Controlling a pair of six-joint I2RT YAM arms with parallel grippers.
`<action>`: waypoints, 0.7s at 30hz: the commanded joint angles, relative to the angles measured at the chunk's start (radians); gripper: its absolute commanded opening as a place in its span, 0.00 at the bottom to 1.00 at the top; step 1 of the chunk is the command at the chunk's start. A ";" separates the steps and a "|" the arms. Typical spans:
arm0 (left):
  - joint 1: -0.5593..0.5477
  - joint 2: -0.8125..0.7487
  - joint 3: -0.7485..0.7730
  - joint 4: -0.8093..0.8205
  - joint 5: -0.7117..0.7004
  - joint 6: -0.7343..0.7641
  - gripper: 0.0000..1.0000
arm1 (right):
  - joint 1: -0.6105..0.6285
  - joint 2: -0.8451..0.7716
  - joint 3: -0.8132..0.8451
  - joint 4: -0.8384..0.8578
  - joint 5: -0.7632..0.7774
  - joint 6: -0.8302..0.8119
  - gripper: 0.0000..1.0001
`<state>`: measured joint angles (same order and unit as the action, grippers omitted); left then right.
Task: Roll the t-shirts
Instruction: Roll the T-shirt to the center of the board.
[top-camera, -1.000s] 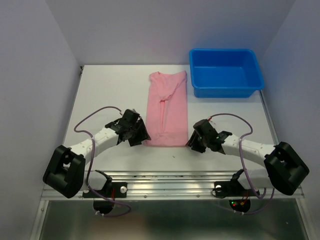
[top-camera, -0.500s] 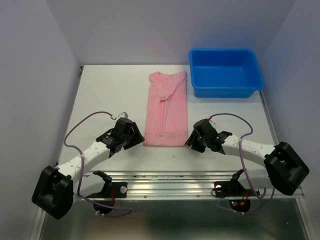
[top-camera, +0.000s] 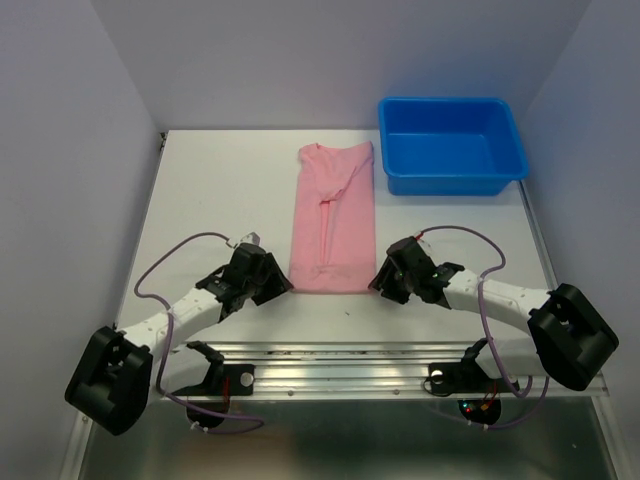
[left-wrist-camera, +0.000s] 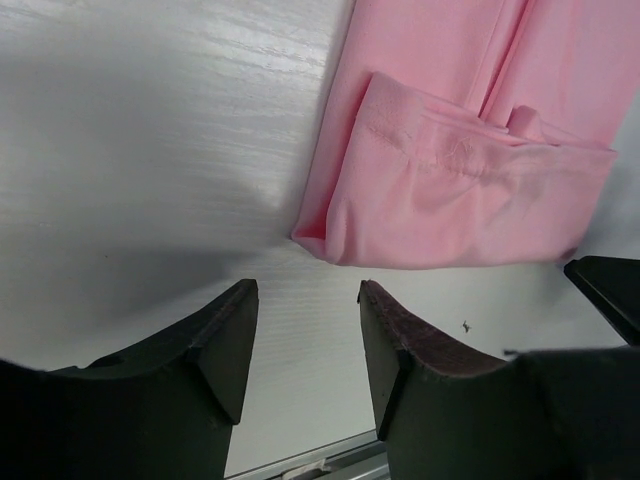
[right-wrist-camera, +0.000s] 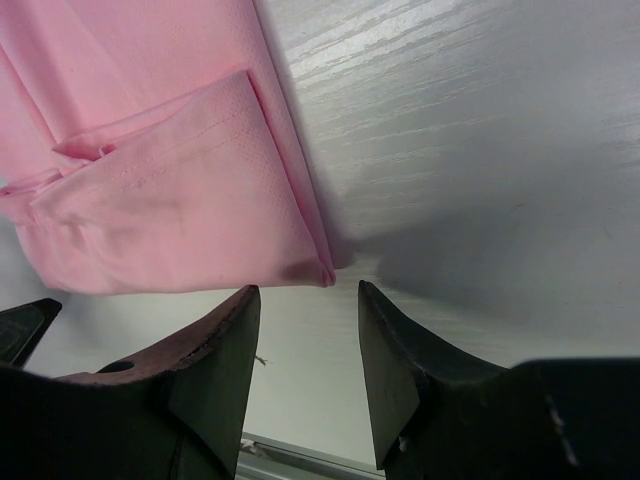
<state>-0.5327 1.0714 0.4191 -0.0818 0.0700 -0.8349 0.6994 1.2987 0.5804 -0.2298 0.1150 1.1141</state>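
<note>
**Two hands at the near corners of the folded t-shirt**

Two hands, the left hand (top-camera: 278, 288) and the right hand (top-camera: 380, 283), sit low over the worktop (top-camera: 220, 190), one at each end of the t-shirt's (top-camera: 332, 215) near short edge. The t-shirt lies mid-worktop, folded into a narrow strip. Its long axis runs straight away from you toward the back wall, close beside the blue tub (top-camera: 450, 183) at the far right.

Neither arm is clearly nearer. The left hand faces the near-left corner and the right hand the near-right corner. In each wrist view the corner lies just ahead of the fingertips, in line with the gap but not inside it.

Both hands are empty, with the fingers parted by a moderate gap, neither wide nor narrow. You cannot tell from these views whether the fingertips touch the worktop.

The next move likely needs a short advance of both hands onto that near hem. After that comes a roll away from you along the strip. The layers look thin, so you could pinch only the top fold.
</note>
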 joint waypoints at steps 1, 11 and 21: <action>-0.001 0.010 -0.016 0.073 0.013 -0.029 0.53 | -0.008 -0.001 -0.004 0.041 0.005 -0.007 0.49; -0.001 0.042 -0.043 0.140 0.025 -0.049 0.43 | -0.008 0.007 -0.022 0.066 -0.006 0.004 0.40; -0.001 0.073 -0.048 0.148 0.019 -0.052 0.49 | -0.008 0.045 -0.019 0.093 -0.014 0.006 0.40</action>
<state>-0.5327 1.1454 0.3855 0.0334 0.0902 -0.8814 0.6994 1.3312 0.5724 -0.1856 0.1009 1.1152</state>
